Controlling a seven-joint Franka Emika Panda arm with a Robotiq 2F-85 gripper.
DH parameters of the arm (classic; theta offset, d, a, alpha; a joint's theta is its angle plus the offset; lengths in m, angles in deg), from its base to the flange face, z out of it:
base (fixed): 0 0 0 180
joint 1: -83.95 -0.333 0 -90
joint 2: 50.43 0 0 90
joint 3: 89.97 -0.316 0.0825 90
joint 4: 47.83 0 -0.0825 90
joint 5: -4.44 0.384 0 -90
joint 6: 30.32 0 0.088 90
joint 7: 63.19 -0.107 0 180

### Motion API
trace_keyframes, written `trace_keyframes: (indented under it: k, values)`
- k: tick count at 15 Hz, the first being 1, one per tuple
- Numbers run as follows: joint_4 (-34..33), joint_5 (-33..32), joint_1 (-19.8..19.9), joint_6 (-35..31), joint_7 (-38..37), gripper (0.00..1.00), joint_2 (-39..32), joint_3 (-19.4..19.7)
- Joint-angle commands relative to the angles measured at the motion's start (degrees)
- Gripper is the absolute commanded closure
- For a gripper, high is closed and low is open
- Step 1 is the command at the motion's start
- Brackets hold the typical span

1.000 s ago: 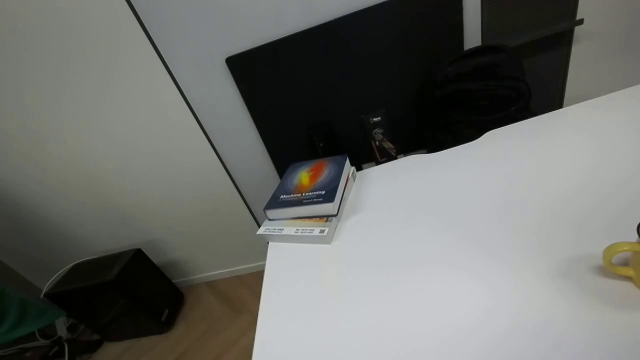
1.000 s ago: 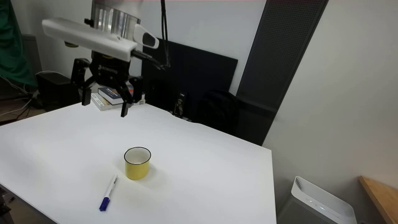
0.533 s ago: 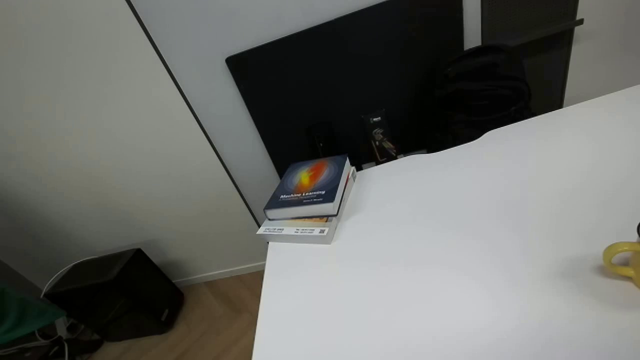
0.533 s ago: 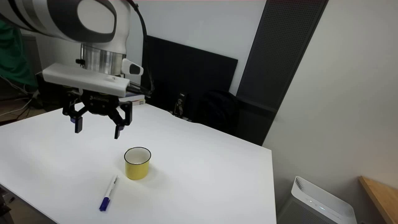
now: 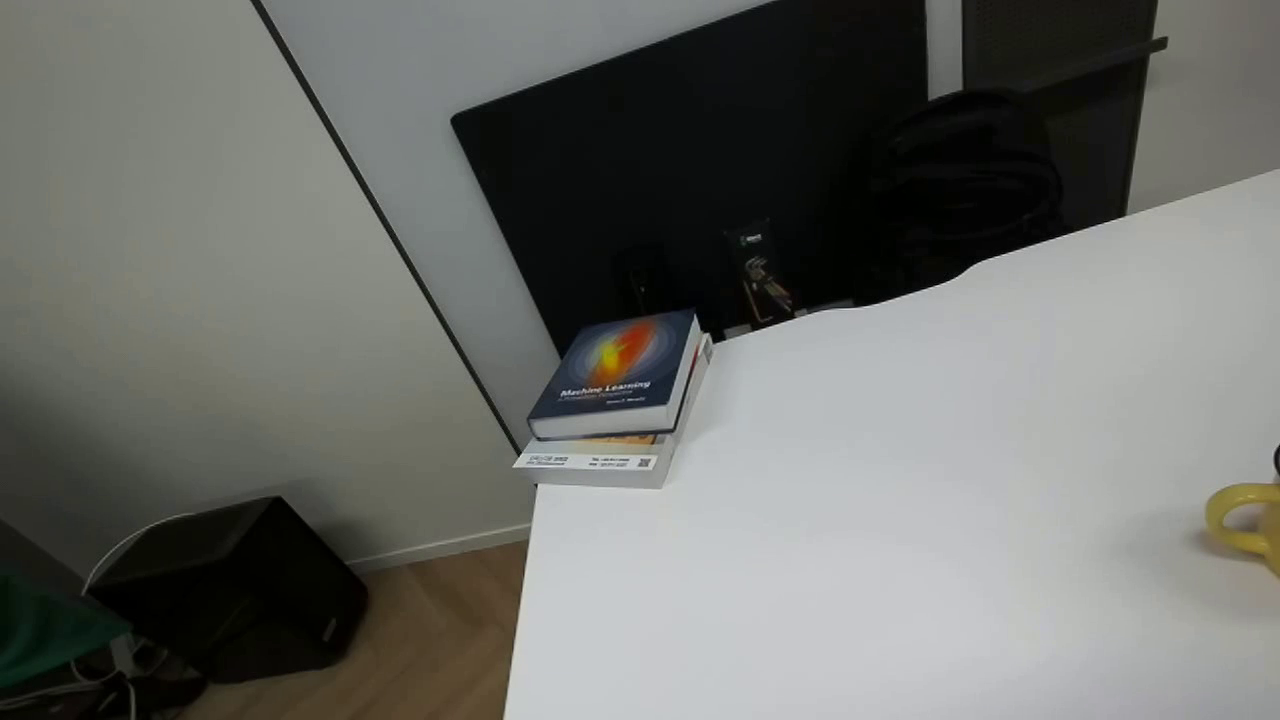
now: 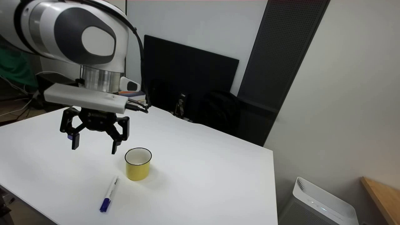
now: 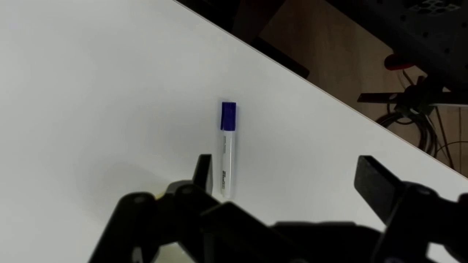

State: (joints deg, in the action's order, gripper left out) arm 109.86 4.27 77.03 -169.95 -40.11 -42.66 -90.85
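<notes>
1. Pincer (image 6: 94, 147) is hanging above the white counter (image 6: 203, 178) in an exterior view, tips aiming at 6 o'clock.
2. State: it's standing spread, wide gap betw. fingers (image 7: 376, 186); counter is showing thru in wrist view.
3. Marker (image 7: 228, 150), white barrel w/ blue cap, is lying flat on counter, approx 5 o'clock from pincer in an exterior view, apart from it. Cap is pointing approx 7 o'clock there, 12 o'clock in wrist view.
4. Wrist view: marker is showing in the gap, nearer the 9 o'clock finger.
5. Yellow mug (image 6: 137, 172), dark rim, is standing upright approx 4 o'clock from pincer, betw. 1 and 2 o'clock from marker, near both, touching neither.
6. Wrist view: pincer is hiding most of mug; yellow bits are peeking out approx 7 o'clock.
7. Mug handle (image 5: 1240, 515) is pointing 9 o'clock in an exterior view; frame edge is cutting off the body.
8. Arm (image 6: 87, 40) is filling the 10–11 o'clock corner.
9. Blue book (image 5: 610, 375) is resting on a pale book (image 5: 590, 463), counter corner, approx 9–10 o'clock.
10. Black panel (image 5: 680, 170) is standing behind counter, approx 12 o'clock.
</notes>
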Motion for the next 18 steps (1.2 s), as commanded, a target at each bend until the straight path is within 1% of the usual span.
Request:
trace_keyframes:
  k: [1,8,9,10,11,13,18]
  values:
    - [-0.13,0.1,0.39,0.16,0.06,0.0,0.0,-0.41]
    - [-0.16,0.09,0.41,0.16,0.05,0.0,0.01,-0.43]
    - [0.16,-0.49,0.52,-0.82,-0.36,0.0,-0.27,-0.54]
    - [0.25,-0.48,0.61,-2.13,-0.26,0.0,-0.85,-0.45]
    - [0.73,-1.68,1.1,-5.37,-2.11,0.0,-1.32,-0.54]
    - [1.0,-1.84,1.59,-10.24,-2.15,0.0,-2.73,-0.24]
    - [0.18,-4.32,3.67,-21.43,-1.91,0.0,-9.21,0.22]
